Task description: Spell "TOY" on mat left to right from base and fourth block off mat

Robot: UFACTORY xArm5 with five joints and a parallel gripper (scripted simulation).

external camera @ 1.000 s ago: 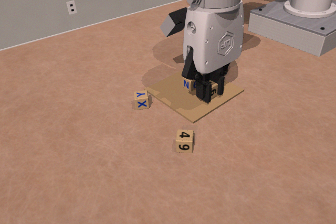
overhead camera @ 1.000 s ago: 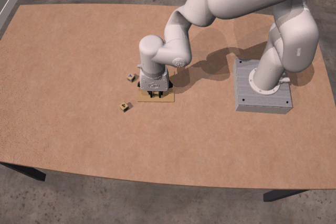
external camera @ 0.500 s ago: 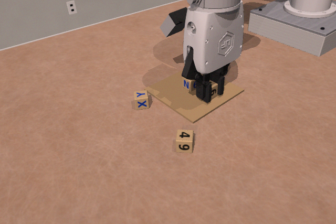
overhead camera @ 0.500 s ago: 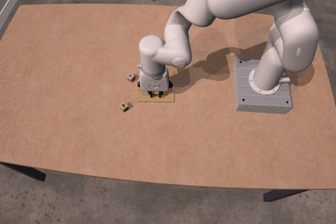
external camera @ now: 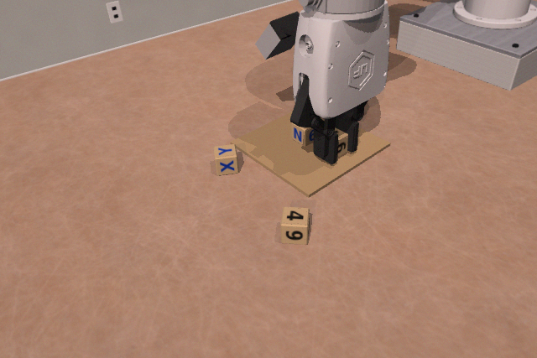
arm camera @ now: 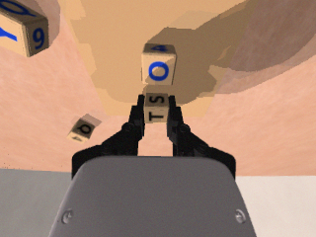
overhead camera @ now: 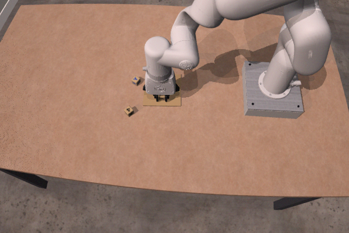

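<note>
The step in hand looks like setting the T block [overhead camera: 162, 97] [external camera: 341, 145] [arm camera: 156, 115] beside the O block [external camera: 298, 133] [arm camera: 158, 71]. The gripper [overhead camera: 162, 99] [external camera: 341, 150] [arm camera: 156, 104] is closed on the T block, low over the mat [overhead camera: 146, 102] [external camera: 309, 180] [arm camera: 106, 49]; whether the block's underside touches it, I can't tell. In the wrist view the O block sits on the mat at twelve o'clock from the T block, a narrow gap between them. That puts T on the reader's left of O, as the word needs. The Y block [overhead camera: 136, 79] [external camera: 226, 158] [arm camera: 22, 32] lies off the mat, at about ten o'clock from it in the top view; the spare block [overhead camera: 128, 111] [external camera: 295, 225] [arm camera: 81, 129] is off at eight o'clock, where it can remain. The next move calls for making sure T is flat and upright to the reader, then opening gently and rising straight up, lest a finger drag it or nudge O. After that Y would need fetching, turning upright and placing on O's other side.
</note>
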